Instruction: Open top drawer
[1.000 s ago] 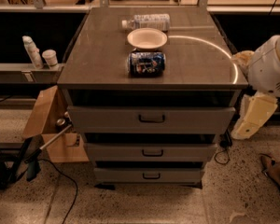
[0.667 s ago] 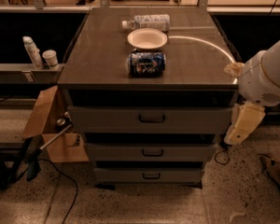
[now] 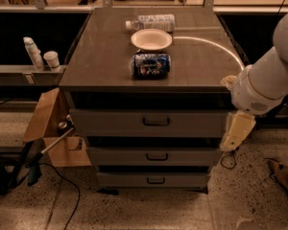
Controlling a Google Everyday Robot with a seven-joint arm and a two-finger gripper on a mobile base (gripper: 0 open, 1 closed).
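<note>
The top drawer [image 3: 110,123] is the widest of three grey drawer fronts under the dark tabletop. Its small dark loop handle [image 3: 156,122] sits at its centre. The front lies flush with the cabinet, so the drawer looks closed. My gripper [image 3: 237,131] hangs down from the white arm [image 3: 269,78] at the cabinet's right front corner. It is level with the top drawer's right end and well to the right of the handle. It holds nothing that I can see.
A blue can [image 3: 151,65] lies on its side on the tabletop [image 3: 101,56], with a white bowl [image 3: 151,39] and a lying water bottle [image 3: 151,22] behind it. Two narrower drawers [image 3: 156,156] sit below. A cardboard box [image 3: 45,123] and cables lie left.
My arm and gripper have moved left, from beside the cabinet to its right front corner. The drawers and the things on top have not moved.
</note>
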